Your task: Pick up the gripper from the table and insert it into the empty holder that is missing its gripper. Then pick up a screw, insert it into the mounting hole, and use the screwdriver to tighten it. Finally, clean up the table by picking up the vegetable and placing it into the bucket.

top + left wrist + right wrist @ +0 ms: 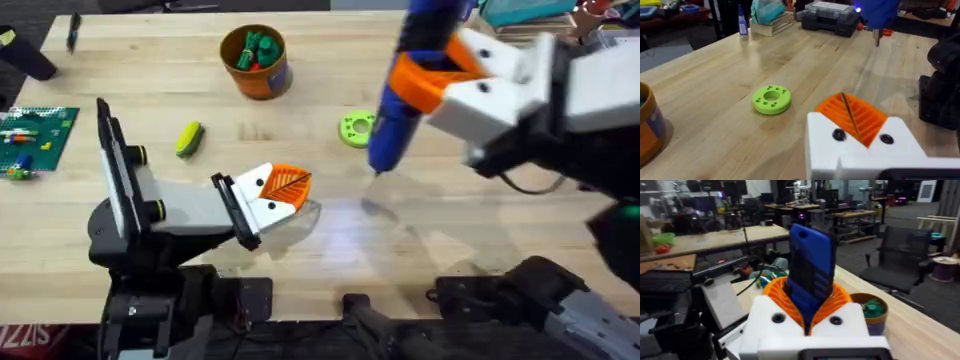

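Screw-tightening step. Right fingers (440,75) clamped on driver (395,120), tip down, just above worktop (450,240). Left fingers (285,190) together, nothing visibly held. Next: bring tip to the screw hole at the left gripper's orange fingertip. Veg (189,138) near bucket (256,60).

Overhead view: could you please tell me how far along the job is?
Done: no loose orange fingertip lies on the table; I cannot tell if the screw is in. In hand: the right gripper holds the screwdriver tip-down over the table. Left: the vegetable is not in the bucket.
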